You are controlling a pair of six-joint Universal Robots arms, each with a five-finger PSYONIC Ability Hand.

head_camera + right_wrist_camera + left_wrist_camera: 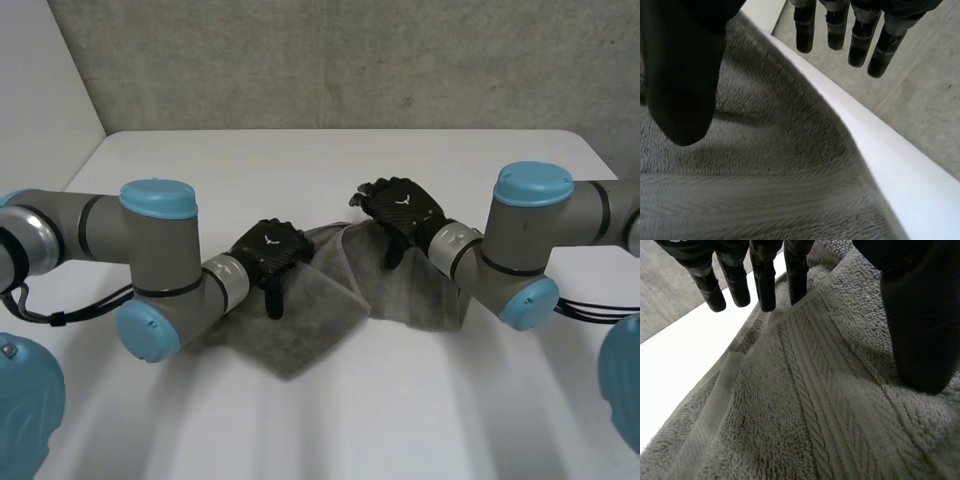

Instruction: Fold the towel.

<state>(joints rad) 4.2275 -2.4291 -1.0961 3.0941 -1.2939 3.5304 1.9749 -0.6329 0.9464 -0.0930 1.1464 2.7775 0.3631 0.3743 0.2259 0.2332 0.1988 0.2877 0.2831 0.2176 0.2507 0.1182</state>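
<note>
While looking down on the white desk (420, 400), finds a grey towel (320, 310) lying rumpled and partly doubled over itself, one layer draped crookedly across another near the towel's middle. Places the left hand (268, 250) over the towel's left part and the right hand (402, 208) at the towel's far edge on its right part, both close above the cloth. Reads the left hand's fingers (763, 285) as straight and well apart from the thumb, hanging just over a woven band of the towel and clamped on nothing. Reads the right hand's fingers (837, 30) likewise as straight and spread from the thumb, reaching out past the towel's edge and holding nothing. Judges the step in hand as reaching for a grip, ahead of any fold proper; cannot count a neat fold as made yet, given the skewed layers. Calls next, probably, for lowering each hand onto the towel's nearest edge or corner, closing fingers and thumb on a single layer, then lifting and carrying that side evenly across the towel. Needs care to pinch matching layers on both sides; otherwise risks dragging the bunched middle along and leaving the towel more skewed. Cannot tell from these views whether either thumb touches the cloth.
</note>
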